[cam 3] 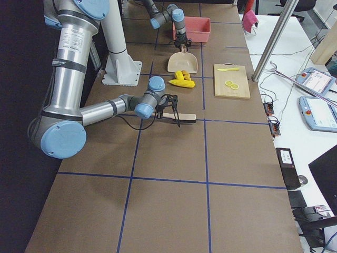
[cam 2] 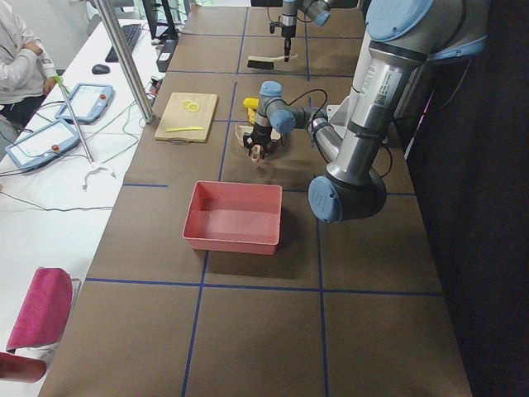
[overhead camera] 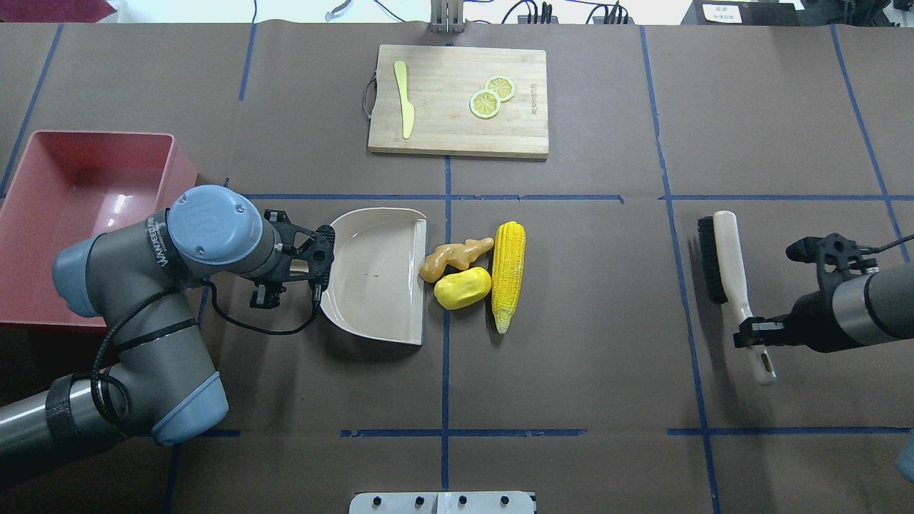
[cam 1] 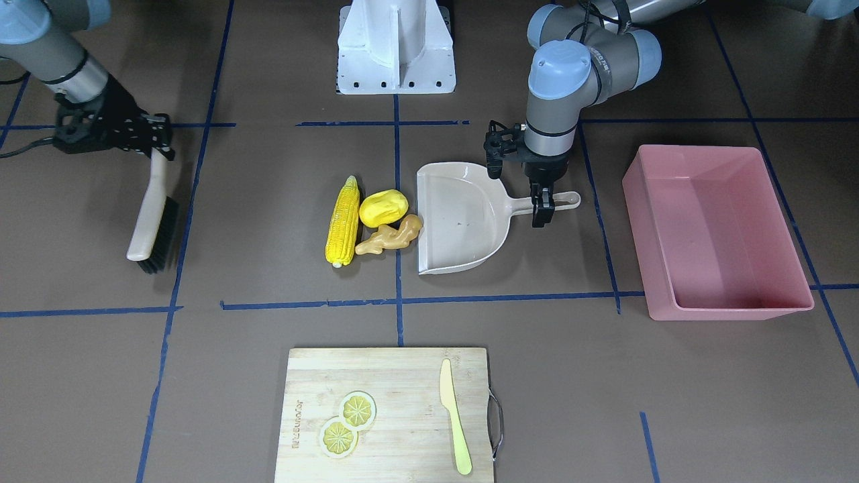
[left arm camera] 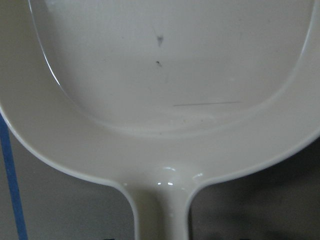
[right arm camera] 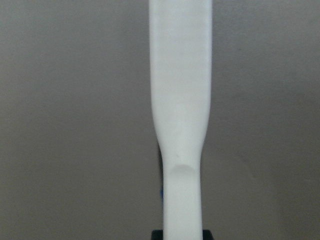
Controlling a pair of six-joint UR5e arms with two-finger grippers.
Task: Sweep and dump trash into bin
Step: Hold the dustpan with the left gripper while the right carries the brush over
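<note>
The trash lies mid-table: a yellow corn cob point(cam 1: 343, 221), a yellow potato-like lump point(cam 1: 383, 207) and a tan ginger root point(cam 1: 391, 236). The ginger touches the open lip of a beige dustpan point(cam 1: 460, 221), which lies flat beside them. My left gripper point(cam 1: 542, 211) is closing on the dustpan's handle; the left wrist view shows the empty pan point(left arm camera: 170, 75). My right gripper point(cam 1: 160, 144) is shut on the handle of a brush point(cam 1: 153, 221), far from the trash. The pink bin point(cam 1: 718, 228) stands empty beyond the dustpan's handle.
A wooden cutting board point(cam 1: 389, 376) with two lemon slices point(cam 1: 347, 422) and a pale yellow-green knife point(cam 1: 455, 416) lies at the table's far side from me. My white base point(cam 1: 396, 47) stands behind the trash. Blue tape lines cross the brown table.
</note>
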